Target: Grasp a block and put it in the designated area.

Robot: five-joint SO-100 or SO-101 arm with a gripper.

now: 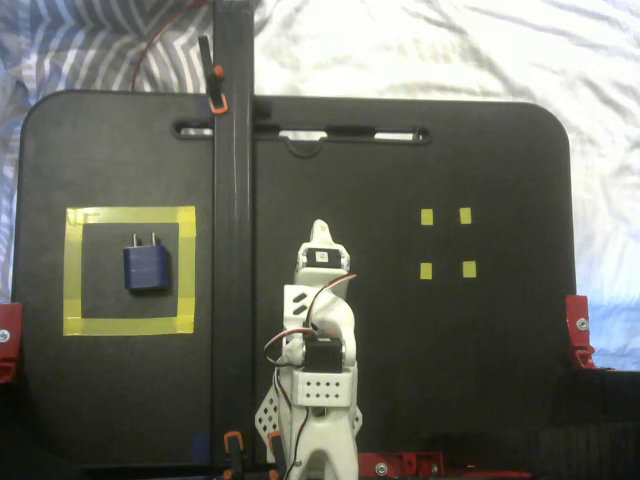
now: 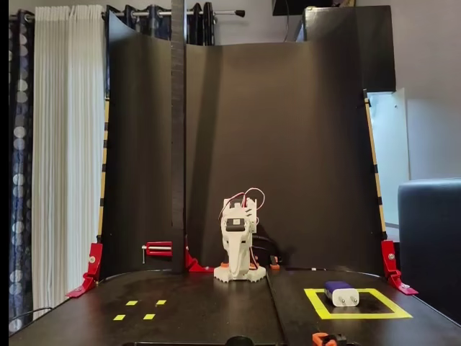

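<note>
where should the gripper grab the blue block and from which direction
Grip the block across its flat dark blue body, coming straight down from above. It lies flat inside the designated area, clear of the tape, prongs toward the far edge in the top-down fixed view. Close on the left and right side faces, avoiding the thin prongs.

A black, round-cornered table (image 1: 420, 330) fills the view from above, with a slotted handle cut-out (image 1: 300, 132) along its far edge. Four tiny yellow square markers (image 1: 446, 243) sit on its right half in that view. A long black flat strip (image 1: 232, 250) crosses the table, held by small orange-tipped clamps (image 1: 215, 100). Red clamps (image 1: 578, 331) grip the table's side edges. Under it lies a white and grey striped bedsheet (image 1: 400, 45). From the front, a curved black backdrop panel (image 2: 288, 144) stands behind the table, white curtains (image 2: 65, 144) hang at the left, and a dark blue-grey armchair (image 2: 431, 238) sits at the right.
</note>
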